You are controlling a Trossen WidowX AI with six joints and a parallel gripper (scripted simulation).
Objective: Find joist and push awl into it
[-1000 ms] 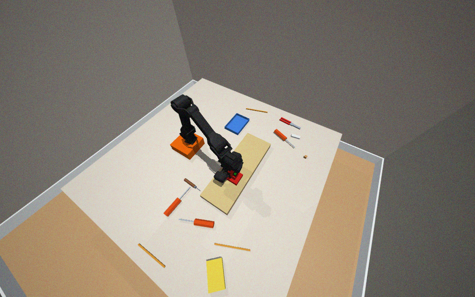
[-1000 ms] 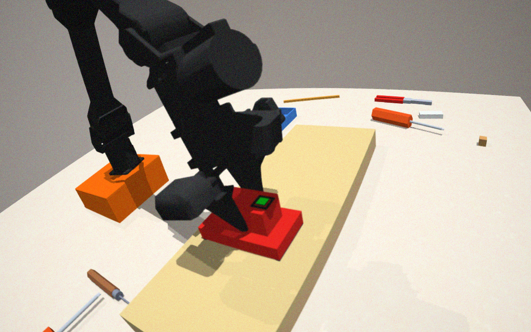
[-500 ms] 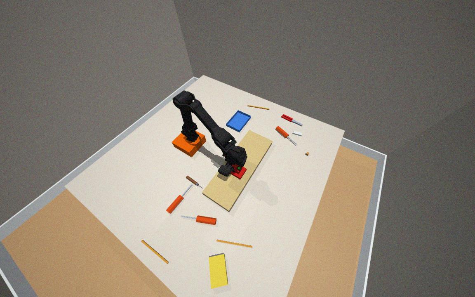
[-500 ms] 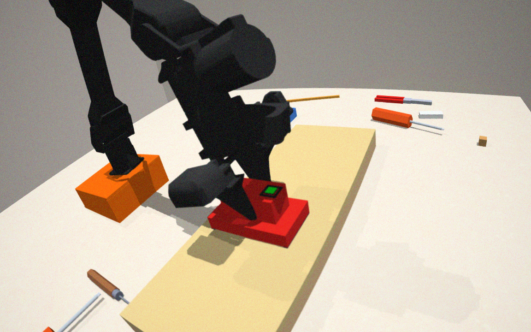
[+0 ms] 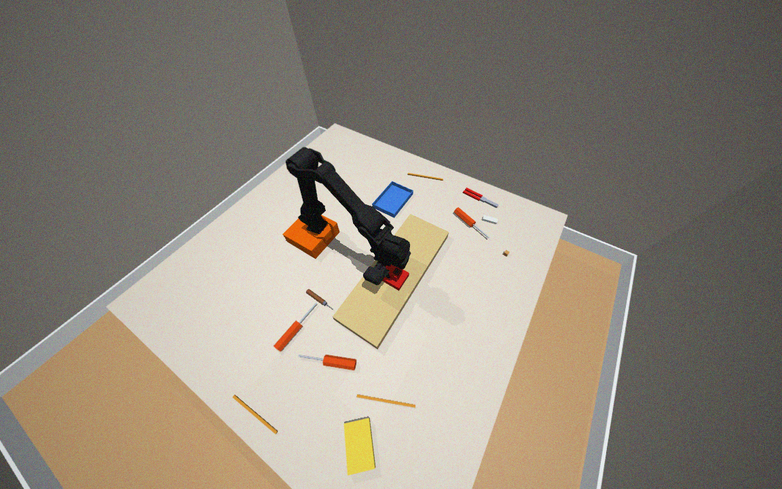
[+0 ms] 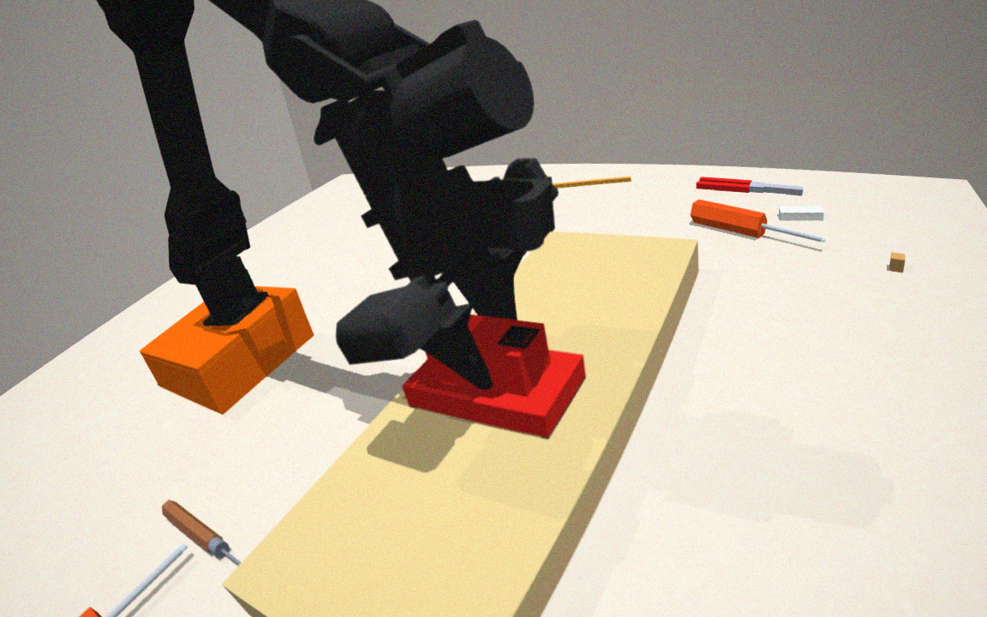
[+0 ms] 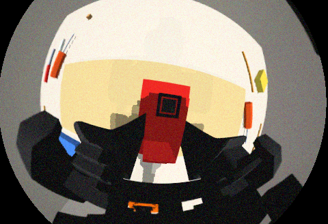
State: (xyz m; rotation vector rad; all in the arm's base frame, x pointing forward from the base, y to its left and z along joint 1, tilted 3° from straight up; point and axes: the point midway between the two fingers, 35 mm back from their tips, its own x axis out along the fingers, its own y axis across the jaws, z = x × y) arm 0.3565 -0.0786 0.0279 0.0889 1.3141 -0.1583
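My gripper (image 5: 389, 273) (image 6: 499, 349) (image 7: 162, 117) is shut on the red stud finder (image 5: 401, 280) (image 6: 551, 377) (image 7: 150, 87), one finger on each side of its raised body. Its square display is dark. The stud finder is level over the middle of the pale yellow floor panel (image 5: 362, 311) (image 6: 420, 529) (image 7: 89, 87); I cannot tell whether it touches. The joist is hidden. The blue tray (image 5: 392, 199) (image 7: 67, 144) is empty beyond the panel's far end, hidden behind the arm in the exterior view. The brown-handled awl (image 5: 315, 297) (image 6: 190, 525) lies beside the panel's near-left corner.
Orange screwdrivers (image 5: 289, 335) (image 5: 339, 362) lie near the awl and the panel's near end. Another screwdriver (image 5: 464, 216), a red-handled tool (image 5: 472, 194), a white block (image 5: 489, 219) and a small cube (image 5: 506, 252) lie to the right. A yellow block (image 5: 360, 447) lies in front.
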